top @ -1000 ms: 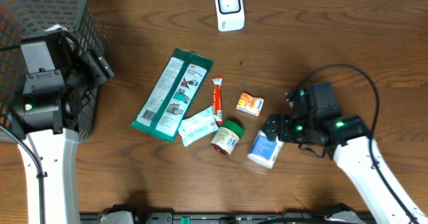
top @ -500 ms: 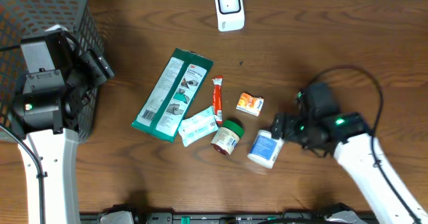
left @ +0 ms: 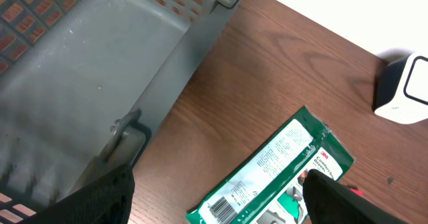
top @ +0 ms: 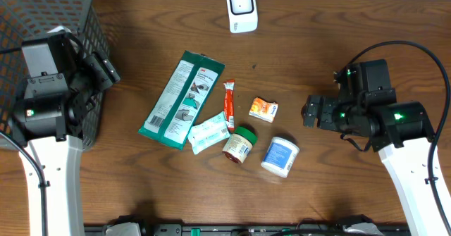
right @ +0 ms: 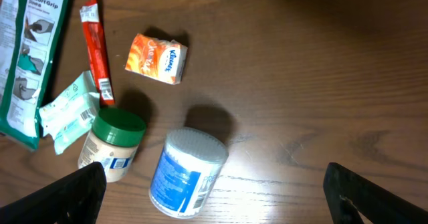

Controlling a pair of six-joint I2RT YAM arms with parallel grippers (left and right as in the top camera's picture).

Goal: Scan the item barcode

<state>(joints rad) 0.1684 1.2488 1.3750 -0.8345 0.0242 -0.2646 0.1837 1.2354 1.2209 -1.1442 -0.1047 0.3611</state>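
Dark wood tabletop, cluttered in the middle. Likeliest item for scanning, judged by nearness: white tub [right: 186, 172] with a blue label, lying on its side, just ahead of the right gripper [top: 311, 112] and centred between its fingers in the wrist view, but apart from them, untouched. Right gripper spread wide, holding nothing. Beside the tub, on the side away from the right gripper: green-lidded jar [top: 239, 144], almost touching it. Farther out from the same gripper: orange tissue pack [top: 263, 109], red stick packet [top: 229, 105], pale wipe pouch [top: 208, 132], then long green packet [top: 182, 98]. White scanner [top: 242, 8] well off at the table's far edge, beyond all of these. Left gripper [top: 107, 70] also wide and empty, poised over the edge of the grey basket [top: 42, 10], with the green packet well off to its side. To do the pickup well: descend straight over the tub, straddle its round body evenly, and close behind the lid rather than on it, so as not to squeeze it out sideways. Keep the inner finger clear of the jar; risk of knocking it away otherwise. Barcode not readable on the tub from here, so grip away from the printed label panel where possible, leaving it free to face the scanner.
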